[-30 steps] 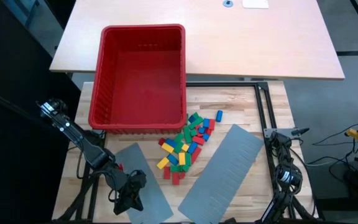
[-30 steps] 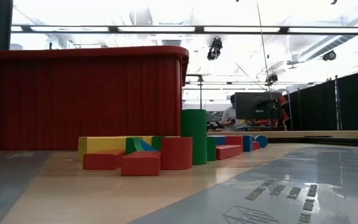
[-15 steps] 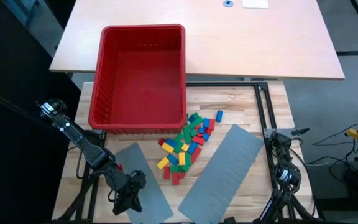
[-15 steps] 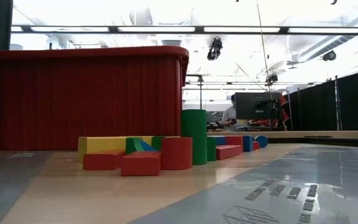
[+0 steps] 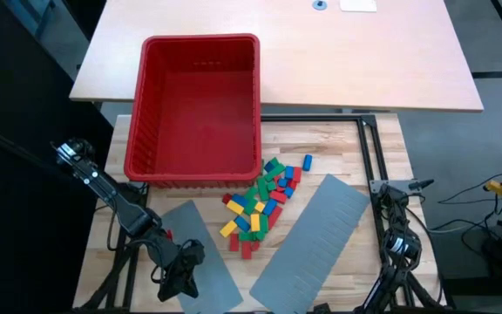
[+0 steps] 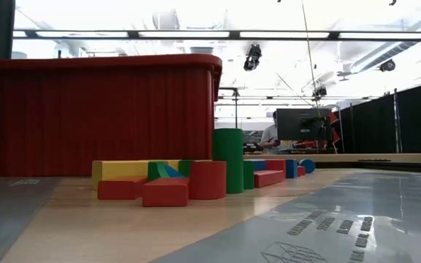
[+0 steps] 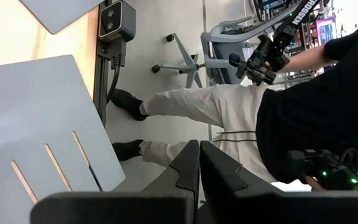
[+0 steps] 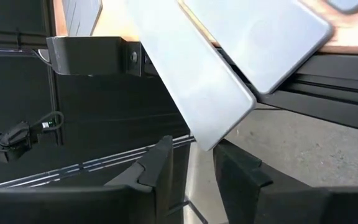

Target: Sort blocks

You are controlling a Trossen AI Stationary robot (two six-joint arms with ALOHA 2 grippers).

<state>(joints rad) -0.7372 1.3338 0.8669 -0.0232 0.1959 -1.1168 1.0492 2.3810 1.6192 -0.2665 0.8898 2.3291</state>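
The blocks, small red, green, blue and yellow bricks, lie in a loose heap on the wooden table in front of the red bin. In the low view they rest on the table top, with one green cylinder standing upright. My left gripper sits at the table's near left corner, over a grey panel's edge, shut on nothing. My right gripper is at the near right edge, its fingers slightly apart and holding nothing. Both are far from the blocks.
Two flat grey slotted panels lie on either side of the heap, near the front. The red bin's wall stands behind the blocks. A black frame rail runs along the right. A standing person shows beyond the near edge.
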